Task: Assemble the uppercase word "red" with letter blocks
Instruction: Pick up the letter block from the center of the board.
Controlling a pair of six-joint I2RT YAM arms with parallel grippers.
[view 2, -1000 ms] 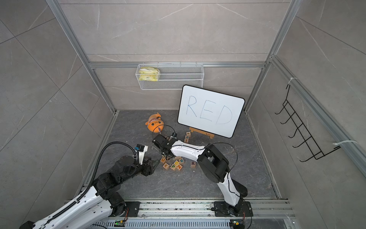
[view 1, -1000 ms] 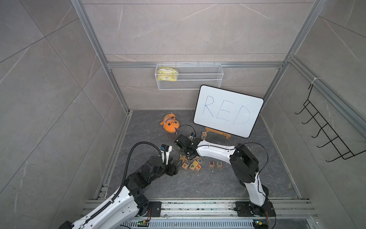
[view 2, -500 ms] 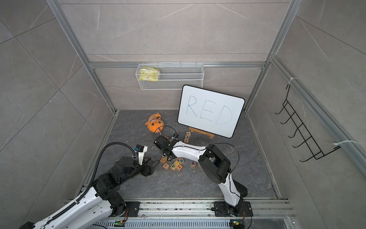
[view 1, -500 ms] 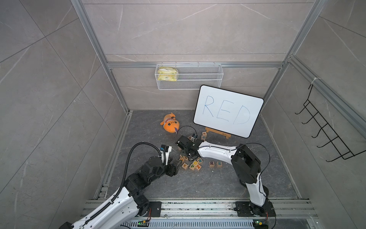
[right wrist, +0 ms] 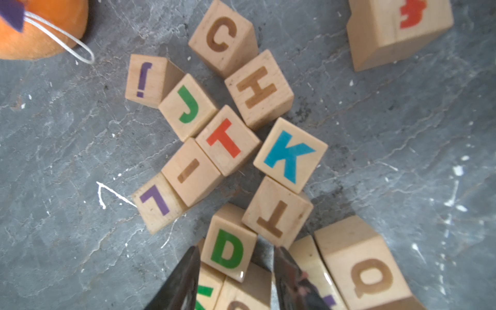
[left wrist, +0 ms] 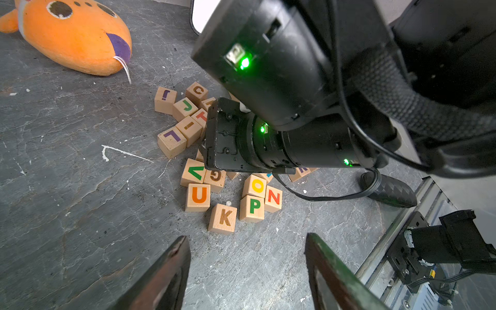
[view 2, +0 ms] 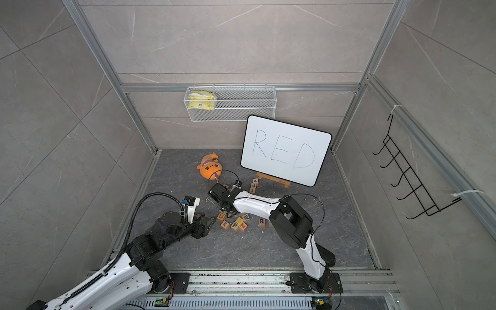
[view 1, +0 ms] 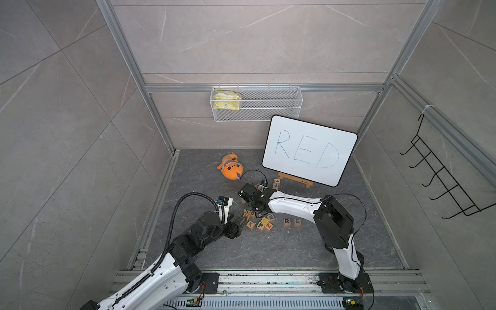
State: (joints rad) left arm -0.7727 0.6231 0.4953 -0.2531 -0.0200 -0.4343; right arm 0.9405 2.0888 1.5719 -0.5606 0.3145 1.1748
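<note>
Right wrist view: your right gripper straddles the light-wood green D cube, fingers narrow, unclamped. The purple R cube and blue-green E cube sit before the white "RED" board. Your left gripper gapes empty.

plush toy on worktop | white board on wood stand | wire basket on wall, yellow pack inside | black hooks | K block, P block, N block close together

A purple R block and a blue-green E block are set side by side on the worktop. A green D block is lodged face up among other letter blocks.
</note>
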